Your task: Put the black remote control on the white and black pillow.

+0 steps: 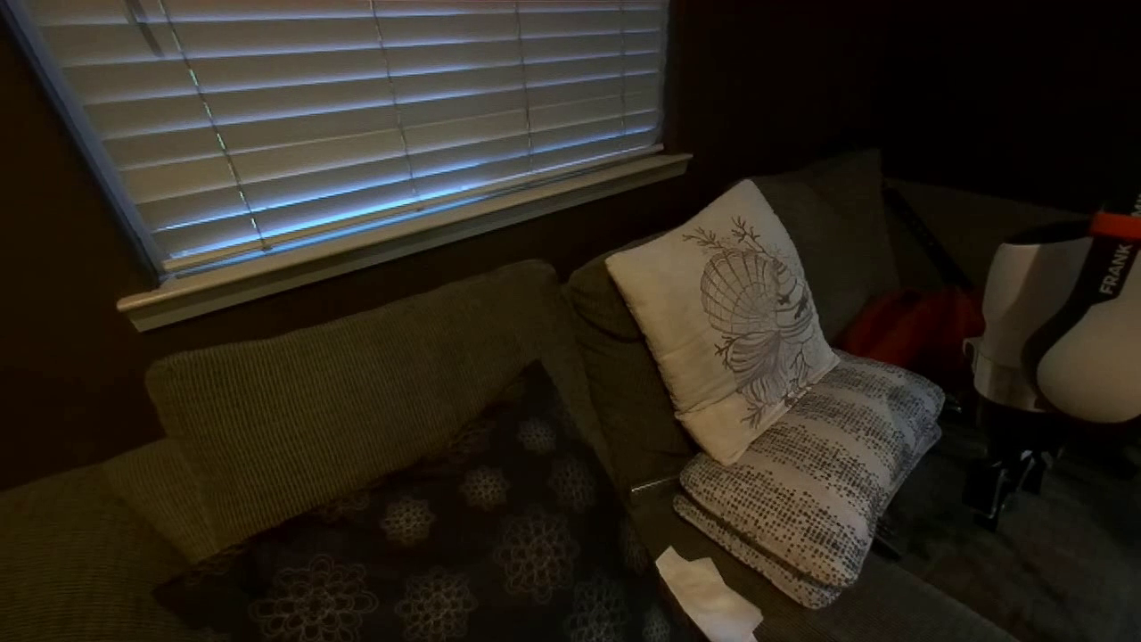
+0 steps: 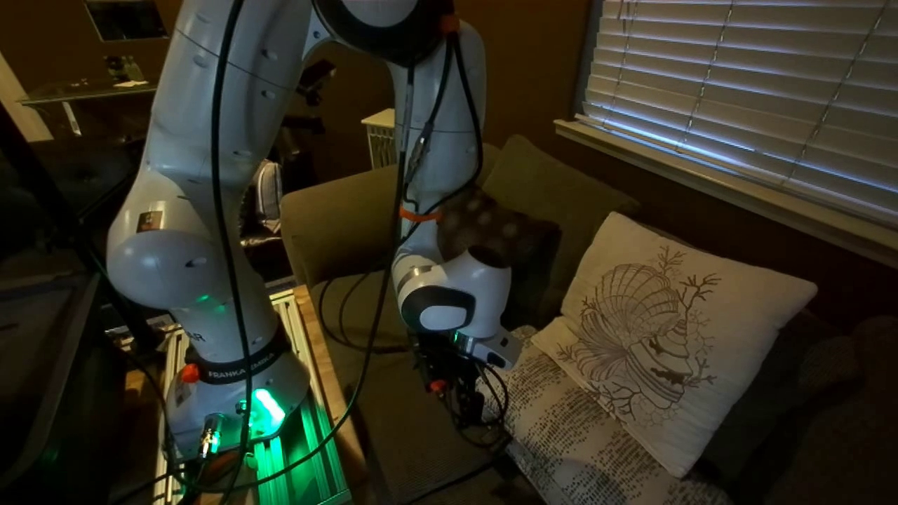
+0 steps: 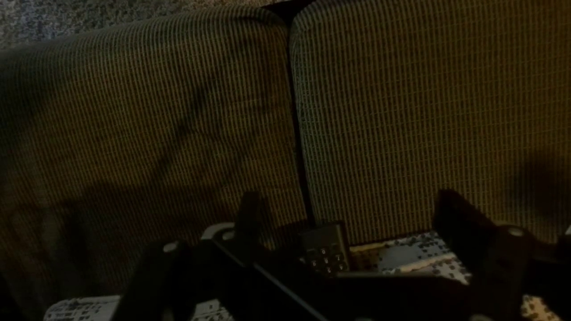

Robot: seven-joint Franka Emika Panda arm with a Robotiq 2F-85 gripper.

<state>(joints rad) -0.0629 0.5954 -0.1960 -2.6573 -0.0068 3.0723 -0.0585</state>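
Note:
The black remote control [image 3: 324, 245] shows in the wrist view at the lower middle, with its number keys facing the camera. It is beside the edge of the speckled pillow, over the gap between the seat cushions. Its lower part is hidden by the gripper body, so I cannot tell whether it touches the pillow. I cannot make it out surely in the exterior views. The white and black pillow [image 1: 820, 468] lies flat on the sofa, also in view here [image 2: 561, 414] and in the wrist view [image 3: 417, 254]. My gripper [image 3: 348, 203] is open, above the seat beside the pillow [image 1: 1012, 499].
A cream shell pillow [image 1: 749, 312] leans on the sofa back and rests on the speckled pillow. A dark pillow with circles [image 1: 481, 535] and white paper [image 1: 713, 597] are on the sofa. Cables [image 2: 372, 337] hang along the arm. The sofa seat [image 3: 424, 111] surrounds the remote.

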